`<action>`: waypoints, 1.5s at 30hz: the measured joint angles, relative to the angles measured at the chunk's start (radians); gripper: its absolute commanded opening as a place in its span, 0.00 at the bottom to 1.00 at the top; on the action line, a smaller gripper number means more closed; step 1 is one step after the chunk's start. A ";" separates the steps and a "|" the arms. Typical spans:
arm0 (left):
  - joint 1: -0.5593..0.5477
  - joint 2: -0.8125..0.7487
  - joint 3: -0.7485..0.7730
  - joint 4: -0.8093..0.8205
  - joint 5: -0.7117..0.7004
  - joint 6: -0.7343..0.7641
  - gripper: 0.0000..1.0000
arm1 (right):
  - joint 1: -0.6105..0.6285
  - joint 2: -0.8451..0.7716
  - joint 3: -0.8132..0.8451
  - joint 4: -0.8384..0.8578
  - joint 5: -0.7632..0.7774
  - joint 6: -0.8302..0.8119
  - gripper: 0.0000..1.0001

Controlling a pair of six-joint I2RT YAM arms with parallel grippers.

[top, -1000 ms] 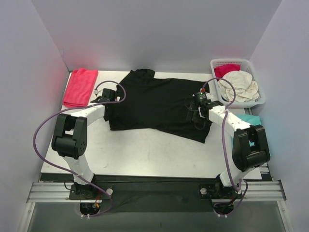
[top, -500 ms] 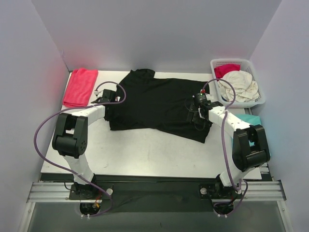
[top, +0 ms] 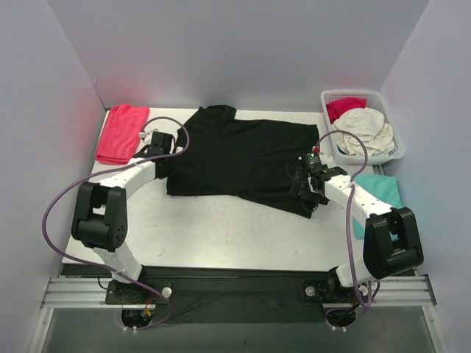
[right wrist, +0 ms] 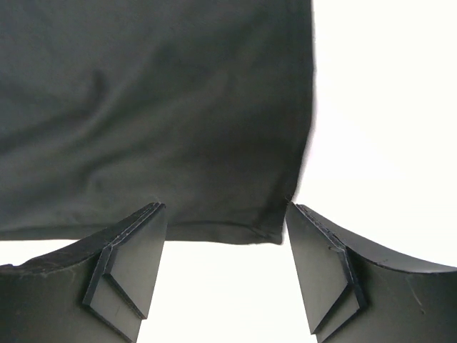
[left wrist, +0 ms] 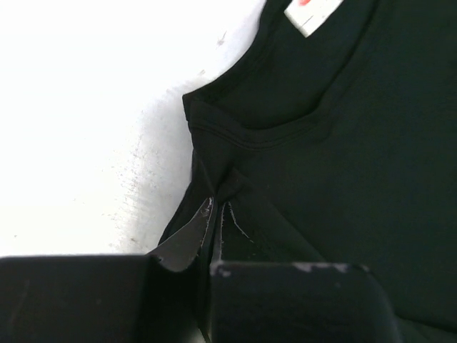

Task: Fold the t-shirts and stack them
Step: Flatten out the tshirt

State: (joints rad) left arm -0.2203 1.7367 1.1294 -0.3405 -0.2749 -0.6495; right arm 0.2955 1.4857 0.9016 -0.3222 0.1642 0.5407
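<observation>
The black t-shirt (top: pixel 243 158) lies spread flat on the white table (top: pixel 221 228), with its white neck label (left wrist: pixel 314 11) at the collar. My left gripper (top: pixel 166 153) sits at the shirt's left edge near the collar. It is shut, pinching a raised fold of the black cloth (left wrist: pixel 235 179) between its fingertips (left wrist: pixel 206 214). My right gripper (top: pixel 303 195) hovers open over the shirt's near right corner (right wrist: pixel 275 232). That hem corner lies between its wide-spread fingers (right wrist: pixel 132 246), which are not touching it. A teal t-shirt (top: pixel 379 187) lies at the right edge.
A folded red-pink cloth (top: pixel 121 132) rests at the far left of the table. A white lattice basket (top: pixel 397 151) at the far right holds a red shirt (top: pixel 344 107) and a cream shirt (top: pixel 364 129). Walls close in the left, back and right sides.
My left gripper has shut on the fold of the black shirt. My right arm has drawn back toward the near right, from over the shirt to its hem corner, still open.
</observation>
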 measured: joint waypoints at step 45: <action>0.000 0.083 -0.009 0.034 -0.051 0.003 0.32 | 0.001 -0.132 -0.118 -0.019 0.031 0.031 0.68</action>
State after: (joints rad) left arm -0.2199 1.8194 1.1206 -0.3065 -0.3260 -0.6468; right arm 0.2962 1.3540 0.7837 -0.3412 0.1951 0.5716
